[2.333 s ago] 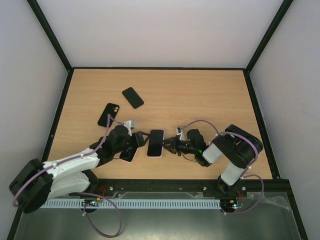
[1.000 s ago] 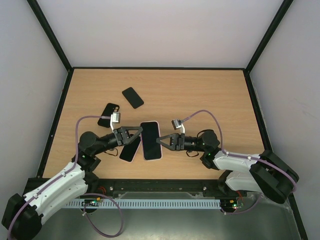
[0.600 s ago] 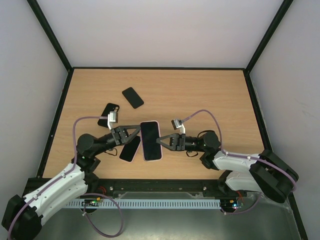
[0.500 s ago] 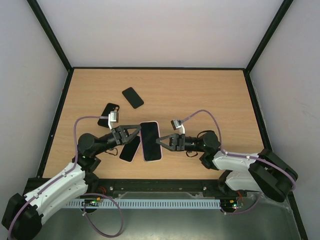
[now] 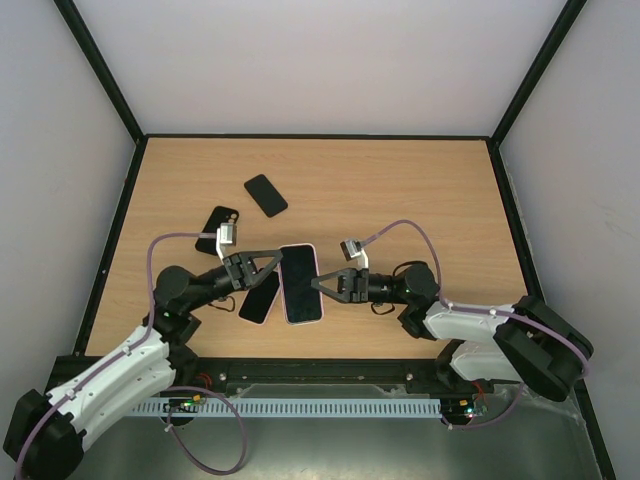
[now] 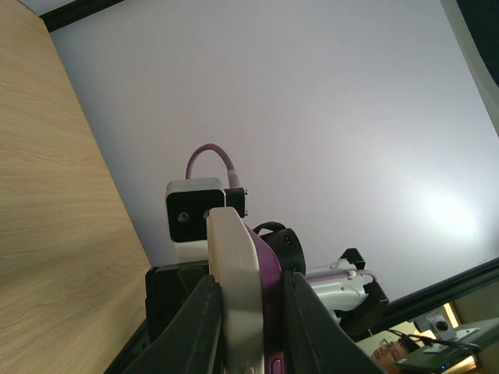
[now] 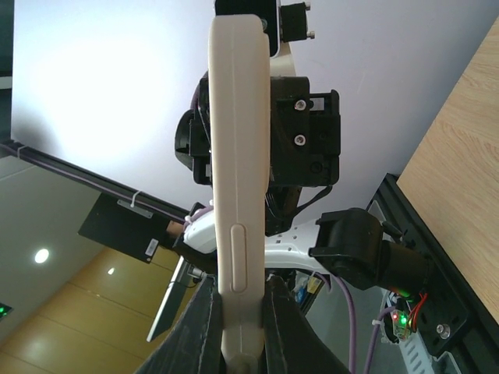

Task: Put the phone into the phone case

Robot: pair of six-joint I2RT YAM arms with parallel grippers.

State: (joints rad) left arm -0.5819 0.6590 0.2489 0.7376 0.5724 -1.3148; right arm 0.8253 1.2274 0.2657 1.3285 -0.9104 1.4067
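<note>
Compared with a couple of seconds ago, when both arms were lower and the phone (image 5: 302, 281) was close to the surface, the arms are stretched out higher and the phone hangs in the air between them, above the middle of the near half of the surface (image 5: 420, 190). Over the last second it has barely shifted, but the left end effector (image 5: 281, 266) has drawn its fingers in.

The left wrist view shows those fingers (image 6: 195, 331) pressed against both faces of the stack at its left edge. There the purple phone lies flush against the cream phone case (image 6: 234, 296). The right end effector (image 5: 320, 283) pinches the opposite edge, and in its own view the fingers (image 7: 204, 319) are tight on the case's side wall with the moulded button.

Just under the left end effector lies a dark phone (image 5: 256, 300), which the held phone overlaps in the top view. A black case with a camera cut-out (image 5: 217, 230) lies a little farther out on the left, and a second black phone (image 5: 266, 195) sits beyond it.

Bare wood runs across the far strip and the whole right side up to the black frame (image 5: 515, 230). The front rail (image 5: 320, 372) is close behind both arms.
</note>
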